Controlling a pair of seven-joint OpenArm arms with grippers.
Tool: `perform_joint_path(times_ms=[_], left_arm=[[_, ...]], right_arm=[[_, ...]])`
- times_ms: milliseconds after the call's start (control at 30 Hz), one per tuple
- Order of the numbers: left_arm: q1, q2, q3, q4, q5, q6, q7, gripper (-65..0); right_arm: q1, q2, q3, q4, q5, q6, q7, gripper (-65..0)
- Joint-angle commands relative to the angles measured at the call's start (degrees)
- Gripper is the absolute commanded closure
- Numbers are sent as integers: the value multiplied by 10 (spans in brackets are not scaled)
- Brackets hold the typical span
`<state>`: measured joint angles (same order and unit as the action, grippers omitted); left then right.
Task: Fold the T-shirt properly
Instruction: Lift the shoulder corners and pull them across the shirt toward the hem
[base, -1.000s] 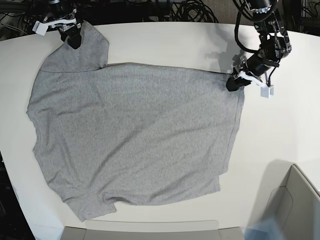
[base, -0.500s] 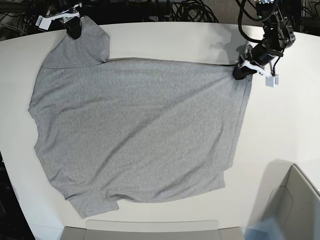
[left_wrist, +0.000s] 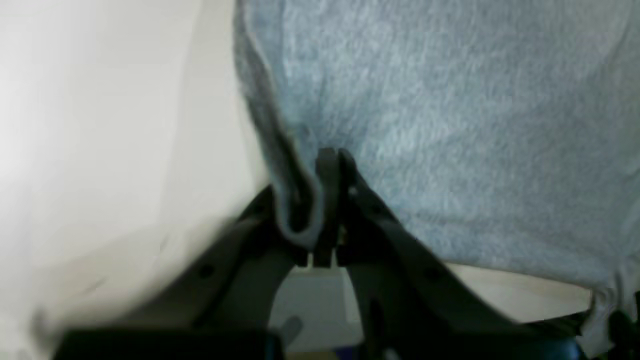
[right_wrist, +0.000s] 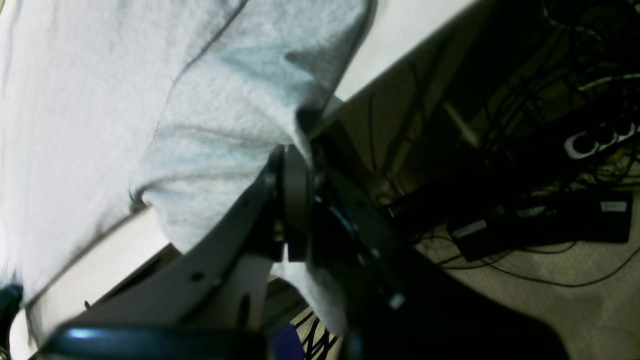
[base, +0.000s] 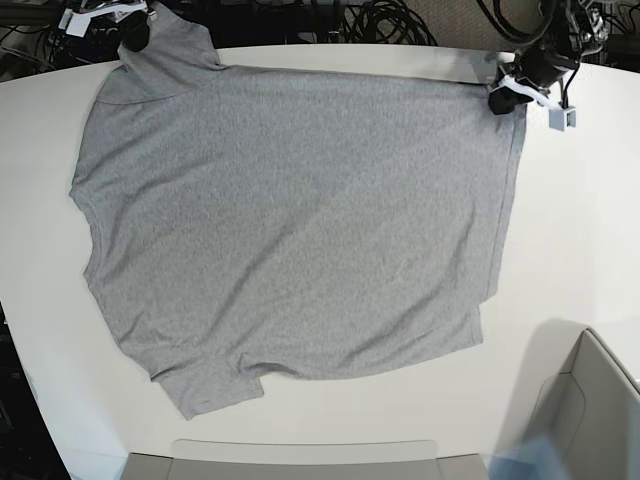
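The heather-grey T-shirt (base: 290, 210) lies spread on the white table, plain side up, no lettering showing. My left gripper (base: 503, 98) is at the shirt's far right corner, shut on its hem edge; the left wrist view shows the jaws (left_wrist: 327, 165) pinching a fold of grey cloth (left_wrist: 450, 125). My right gripper (base: 133, 33) is at the far left corner by the table's back edge, shut on the sleeve; the right wrist view shows cloth (right_wrist: 210, 130) clamped between the fingers (right_wrist: 295, 190). The shirt is stretched between both grippers.
A grey bin (base: 590, 400) stands at the front right and a grey tray edge (base: 300, 455) at the front. Cables (base: 380, 20) and a power strip (right_wrist: 540, 220) lie behind the table's back edge. Bare table (base: 580, 230) lies right of the shirt.
Both grippers have moved toward the table's back edge, dragging the shirt with them. The shirt's top edge now lies straighter and the body is flatter.
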<state>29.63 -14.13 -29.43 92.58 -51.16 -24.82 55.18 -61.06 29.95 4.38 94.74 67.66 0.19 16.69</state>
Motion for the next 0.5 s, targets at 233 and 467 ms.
perform_joint_path(times_ms=[233,467], left_arm=[[51,-4,-37,57,7,3,-5,0],[49,-5,-58,80,7,5,3,0]], right_arm=[[-54,9,16,58,-2,26,81,0],[-44,12,16,67,-2,27,81,0]])
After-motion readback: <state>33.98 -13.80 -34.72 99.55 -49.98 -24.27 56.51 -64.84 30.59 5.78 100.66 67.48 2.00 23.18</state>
